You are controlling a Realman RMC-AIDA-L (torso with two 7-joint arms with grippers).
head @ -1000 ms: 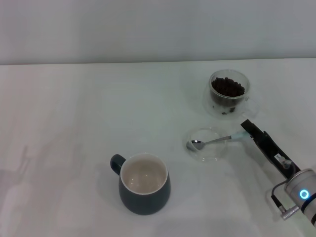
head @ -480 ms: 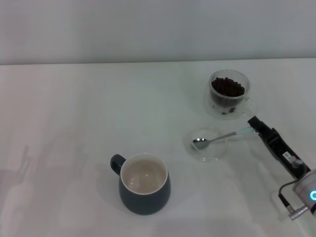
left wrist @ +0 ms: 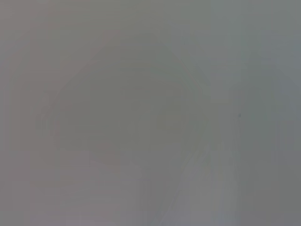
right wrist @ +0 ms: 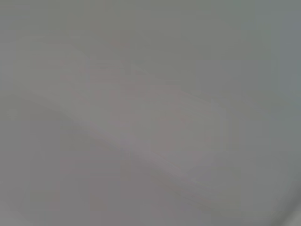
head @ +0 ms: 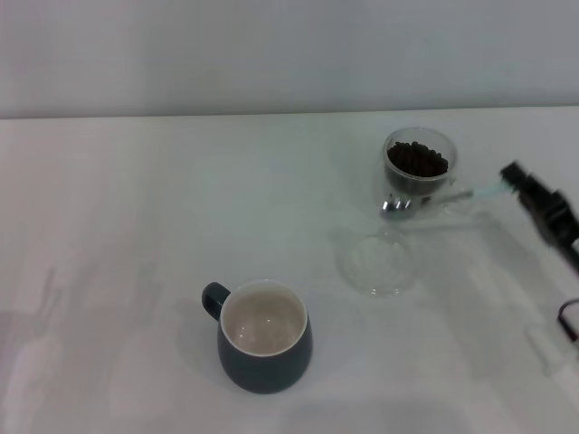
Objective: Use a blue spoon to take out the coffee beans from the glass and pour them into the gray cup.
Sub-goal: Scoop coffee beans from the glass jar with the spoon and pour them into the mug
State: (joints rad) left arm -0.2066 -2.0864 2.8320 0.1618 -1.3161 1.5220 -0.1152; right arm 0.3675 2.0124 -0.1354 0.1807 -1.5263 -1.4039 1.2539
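In the head view my right gripper is at the right edge, shut on the pale blue handle of the blue spoon. The spoon is lifted, its metal bowl in front of the lower part of the glass. The glass holds a heap of coffee beans at the back right. The gray cup stands at the front centre, its cream inside bare. My left gripper is out of view. Both wrist views show only plain grey.
A flat shallow clear glass dish lies between the glass and the gray cup, with nothing in it. The white table stretches to the left, with a pale wall behind.
My right gripper has lifted the blue spoon out of the shallow dish and carried it back and to the right, up beside the glass. The dish is left bare.
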